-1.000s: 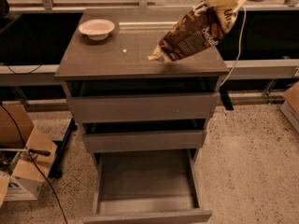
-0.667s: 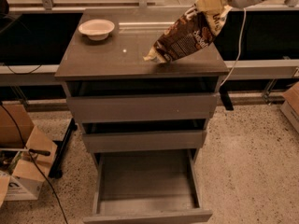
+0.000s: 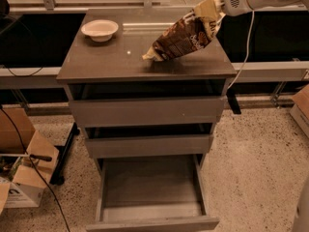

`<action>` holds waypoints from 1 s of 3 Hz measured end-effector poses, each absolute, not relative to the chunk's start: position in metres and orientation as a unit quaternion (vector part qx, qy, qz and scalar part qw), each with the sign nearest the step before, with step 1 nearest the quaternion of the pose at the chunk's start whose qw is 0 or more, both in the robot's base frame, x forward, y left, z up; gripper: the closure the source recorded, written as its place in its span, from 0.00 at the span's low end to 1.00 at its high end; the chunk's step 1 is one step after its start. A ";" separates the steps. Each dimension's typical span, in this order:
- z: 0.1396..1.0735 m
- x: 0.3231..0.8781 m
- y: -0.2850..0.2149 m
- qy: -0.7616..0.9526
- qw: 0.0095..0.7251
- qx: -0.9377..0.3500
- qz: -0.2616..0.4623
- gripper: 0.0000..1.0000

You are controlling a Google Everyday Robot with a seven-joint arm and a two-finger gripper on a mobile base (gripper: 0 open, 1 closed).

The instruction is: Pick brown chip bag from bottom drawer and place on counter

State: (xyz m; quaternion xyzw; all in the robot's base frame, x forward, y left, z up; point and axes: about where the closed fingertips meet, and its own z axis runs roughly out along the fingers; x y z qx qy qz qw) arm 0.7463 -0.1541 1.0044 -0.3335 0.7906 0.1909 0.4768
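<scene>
The brown chip bag (image 3: 183, 37) hangs tilted from my gripper (image 3: 211, 9), which is opening at its cream upper end at the top right. The bag's lower corner touches or nearly touches the counter (image 3: 111, 57) right of its middle. The white arm comes in from the upper right. The bottom drawer (image 3: 149, 190) is pulled far out, and its grey floor is bare.
A white bowl (image 3: 100, 29) sits on the counter's back left. The two upper drawers (image 3: 147, 111) are slightly open. Cardboard boxes (image 3: 24, 178) stand on the floor at left, another box (image 3: 301, 110) at right. A cable hangs behind the arm at right.
My gripper has carried the bag leftward and down, so its lower corner has come closer to the counter's surface.
</scene>
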 end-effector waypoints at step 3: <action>0.997 0.749 -0.146 0.791 0.472 -0.337 0.196 0.00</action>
